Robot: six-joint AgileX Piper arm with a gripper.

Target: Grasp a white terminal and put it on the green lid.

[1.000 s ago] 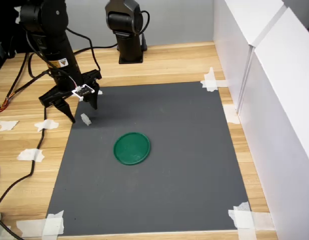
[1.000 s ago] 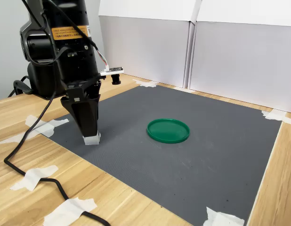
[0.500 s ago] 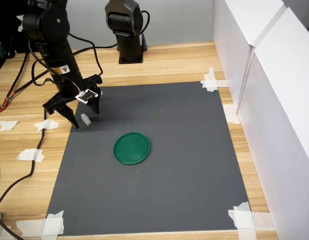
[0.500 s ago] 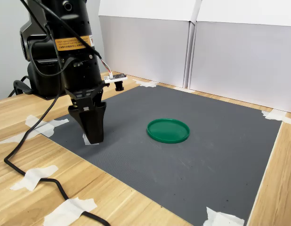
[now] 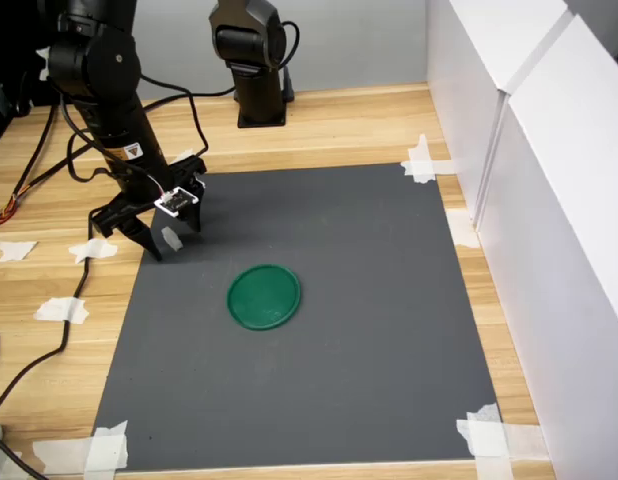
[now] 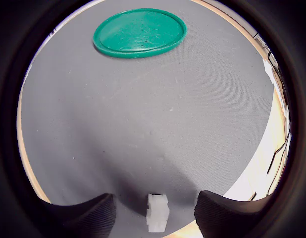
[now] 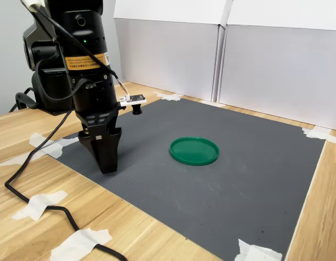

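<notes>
My pincer (image 5: 169, 238): spread wide and holding nothing; in the first exterior view its two dark fingers stand either side of a small white block, tips low over the grey mat (image 5: 389, 300); I see no finger touching the block

White terminal (image 6: 157, 212): lying on the mat in the gap between my fingers, about midway in the wrist view, with clear mat showing on each side of it; in the first exterior view it shows as a pale speck (image 5: 171, 238) between the tips; in the second exterior view my fingers hide it

Long axis: in the wrist view the block runs lengthwise along the gap, so my fingers face its two long sides; I judge a straight close would take it across its narrow width

Green lid (image 5: 264, 296): flat on the mat, well apart from the terminal, toward the first exterior view's lower right of my pincer; bare, nothing on it

Step in hand: lined up for the grasp, closing not yet done

What the close calls for: by my reckoning no turn of the wrist, only a squeeze; whether my tips are low enough I cannot tell

Risk: a small light block may skid or tip if one finger meets it first
</notes>
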